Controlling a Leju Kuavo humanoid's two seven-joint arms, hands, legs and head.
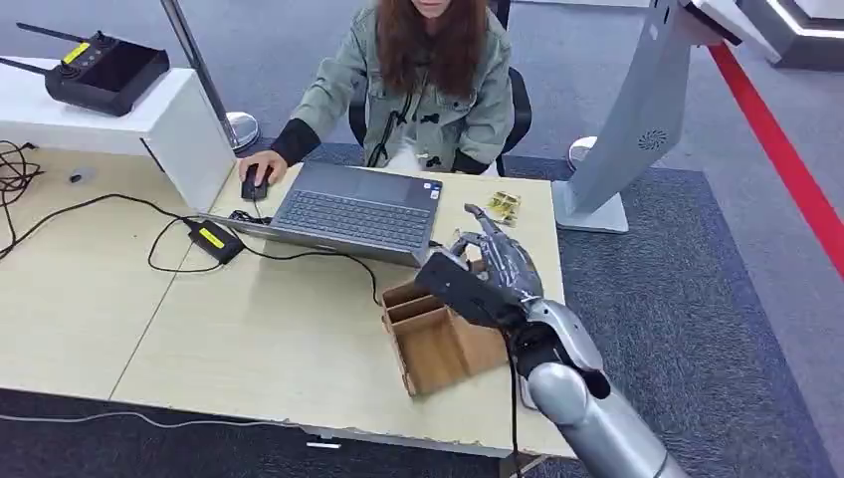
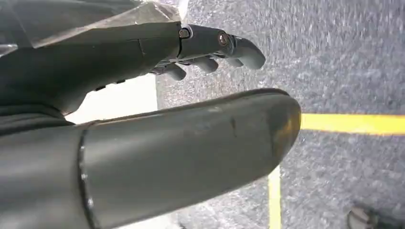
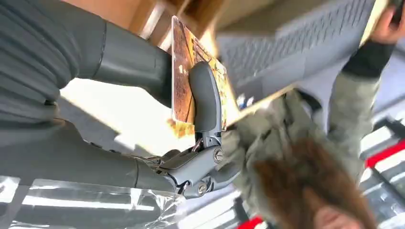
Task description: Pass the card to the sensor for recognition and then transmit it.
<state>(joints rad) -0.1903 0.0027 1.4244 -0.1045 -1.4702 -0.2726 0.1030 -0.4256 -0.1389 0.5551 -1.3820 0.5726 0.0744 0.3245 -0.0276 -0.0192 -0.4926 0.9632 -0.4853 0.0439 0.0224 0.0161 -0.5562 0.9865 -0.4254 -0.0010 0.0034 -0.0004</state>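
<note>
Above box (image 1: 438, 339), right hand (image 1: 488, 274) pinching card (image 3: 184, 81) (patterned)

Left hand (image 2: 191, 90), fingers (image 2: 248, 50) apart, over grey carpet (image 2: 344, 57) with yellow lines (image 2: 353, 124)

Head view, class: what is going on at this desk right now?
The robot's right hand is raised above an open cardboard box on the desk, pinching a card between thumb and finger. Across the desk, a seated person works at a laptop, one hand on a mouse. The left hand hangs over the carpet, holding nothing.
</note>
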